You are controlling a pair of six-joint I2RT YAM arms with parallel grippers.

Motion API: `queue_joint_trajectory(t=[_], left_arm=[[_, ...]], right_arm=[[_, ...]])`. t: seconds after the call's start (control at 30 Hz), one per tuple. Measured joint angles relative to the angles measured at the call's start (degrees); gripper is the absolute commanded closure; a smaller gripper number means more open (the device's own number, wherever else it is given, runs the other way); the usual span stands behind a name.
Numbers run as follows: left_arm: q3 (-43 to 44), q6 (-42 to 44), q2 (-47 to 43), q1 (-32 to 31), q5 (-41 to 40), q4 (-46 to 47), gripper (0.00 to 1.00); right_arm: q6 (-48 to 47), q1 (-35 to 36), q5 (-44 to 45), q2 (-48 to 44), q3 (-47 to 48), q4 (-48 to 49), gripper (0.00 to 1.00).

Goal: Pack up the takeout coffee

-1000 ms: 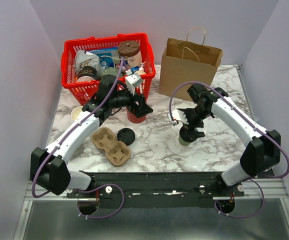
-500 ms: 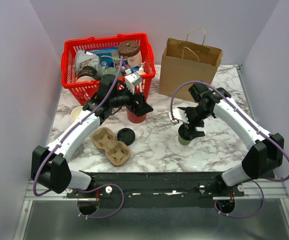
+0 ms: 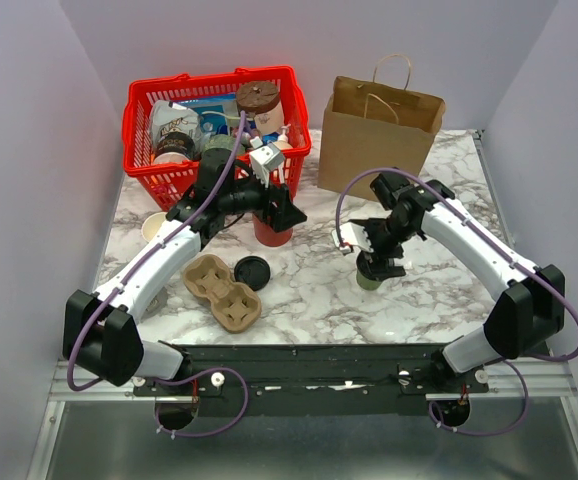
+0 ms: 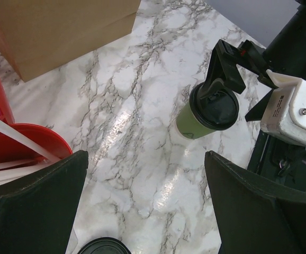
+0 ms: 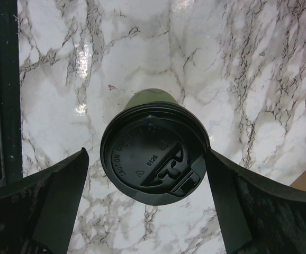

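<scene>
Coffee cup (image 3: 369, 279): upright on the marble table (image 3: 309, 290), black lid on, in front of the paper bag (image 3: 374, 135), well right of the loose lid (image 3: 253, 272) and cardboard carrier (image 3: 222, 290).
Right gripper (image 5: 145, 180): just above the cup, fingers spread wide on either side of its lid, not clamped.
Left gripper (image 3: 279, 215): fingers apart, holding nothing, over a red cup (image 3: 272, 232) beside the red basket (image 3: 209, 78).
</scene>
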Motion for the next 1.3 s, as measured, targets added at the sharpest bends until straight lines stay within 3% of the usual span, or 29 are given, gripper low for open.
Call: queue_joint_trajectory(t=[0.4, 1.3], left_arm=[[-0.7, -0.9, 0.3, 0.3, 0.0, 0.5, 0.01], [-1.8, -2.4, 0.3, 0.3, 0.1, 2.3, 0.01]], right_arm=[[1.7, 0.1, 1.4, 0.0, -1.2, 4.1, 0.0], [3.9, 0.1, 1.8, -0.1, -1.4, 2.8, 0.02]])
